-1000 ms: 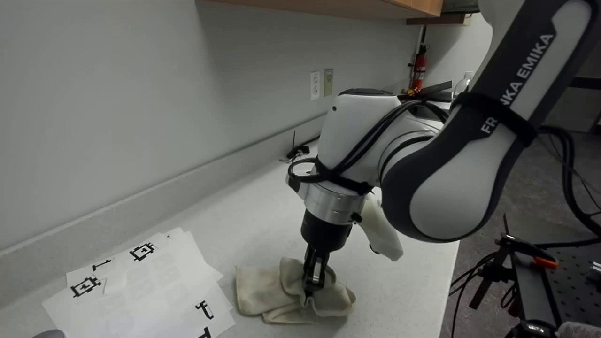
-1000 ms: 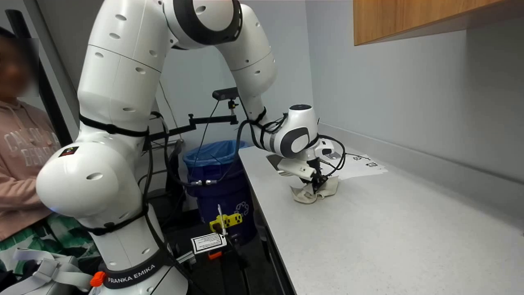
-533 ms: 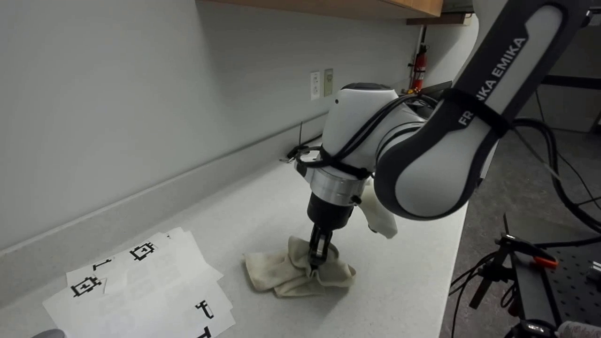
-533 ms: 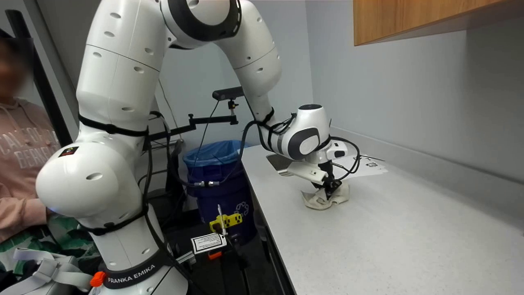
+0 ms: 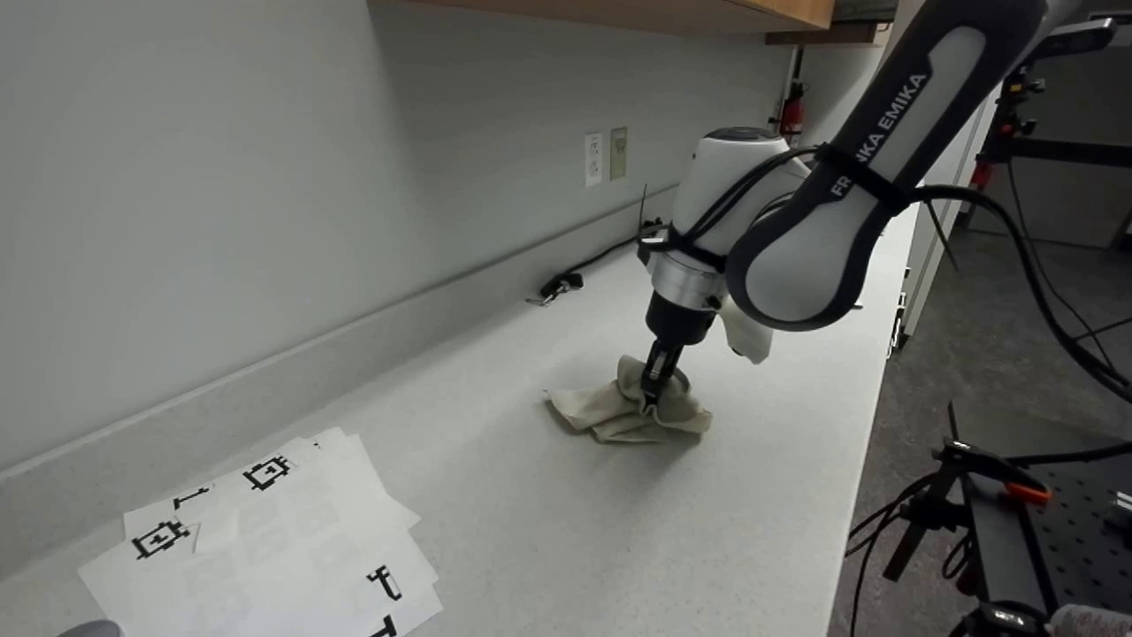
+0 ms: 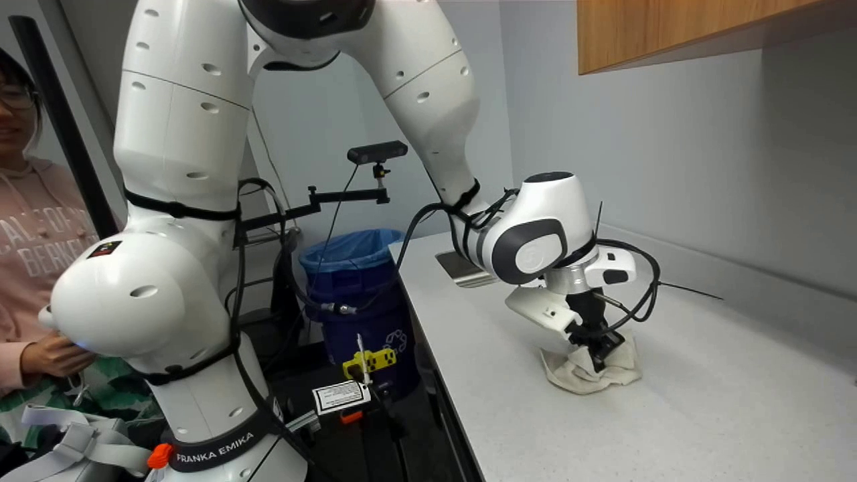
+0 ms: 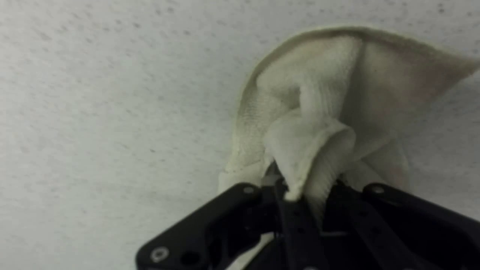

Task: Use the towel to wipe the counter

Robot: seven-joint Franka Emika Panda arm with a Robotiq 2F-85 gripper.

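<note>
The cream towel lies bunched on the pale speckled counter (image 5: 495,531), and it shows in both exterior views (image 5: 594,409) (image 6: 584,380). My gripper (image 5: 653,395) points down into the middle of the towel; it also shows in an exterior view (image 6: 598,361). In the wrist view, a fold of the towel (image 7: 303,138) is pinched between the fingers of the gripper (image 7: 305,185). The rest of the towel spreads around the fingers and rests on the counter. The fingertips are partly hidden by the cloth.
Printed white papers (image 5: 265,548) lie on the counter near the wall. A small black object with a cable (image 5: 562,286) sits by the backsplash (image 5: 354,358). A wooden cabinet (image 6: 669,33) hangs above. A flat metallic piece (image 6: 465,270) lies near the counter's edge. A person (image 6: 40,227) stands behind the arm.
My gripper and the towel have slid together along the counter, away from the papers and toward the robot's base side. The towel has stayed in the fingers.
</note>
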